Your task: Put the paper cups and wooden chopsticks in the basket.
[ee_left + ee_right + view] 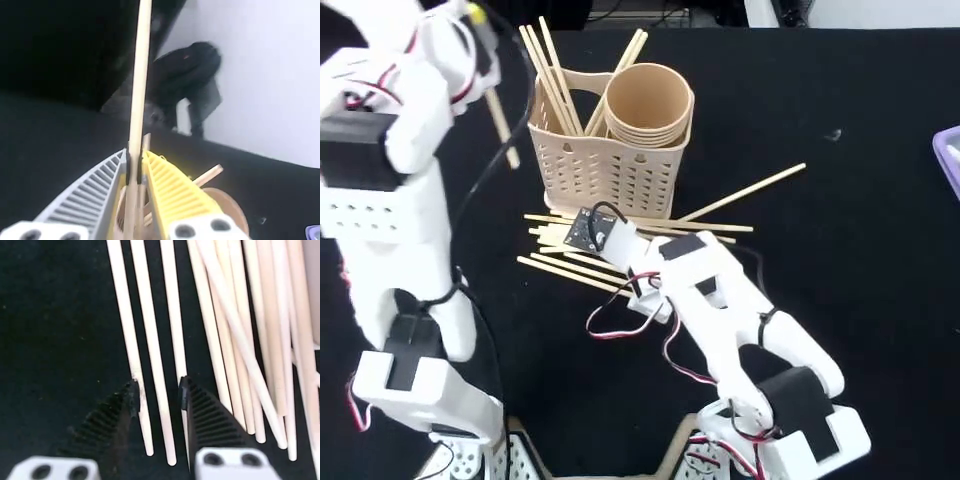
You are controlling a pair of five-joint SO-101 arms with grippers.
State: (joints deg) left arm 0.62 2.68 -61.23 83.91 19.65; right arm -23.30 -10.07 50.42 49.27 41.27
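A beige slotted basket (590, 170) stands at the back of the black table. It holds a stack of paper cups (648, 100) and several wooden chopsticks (548, 70). My left gripper (135, 165) is raised to the left of the basket (480, 55) and is shut on one chopstick (140, 75), which hangs slanted beside the basket (502, 125). Several loose chopsticks (570, 265) lie in front of the basket. My right gripper (158, 387) is low over them (582, 232) and open, with one chopstick (150, 340) running between its fingertips and another along one tip.
One long chopstick (745, 193) lies slanted to the right of the pile. A purple object (948, 155) sits at the right edge of the table. The black cloth to the right of the basket is bare.
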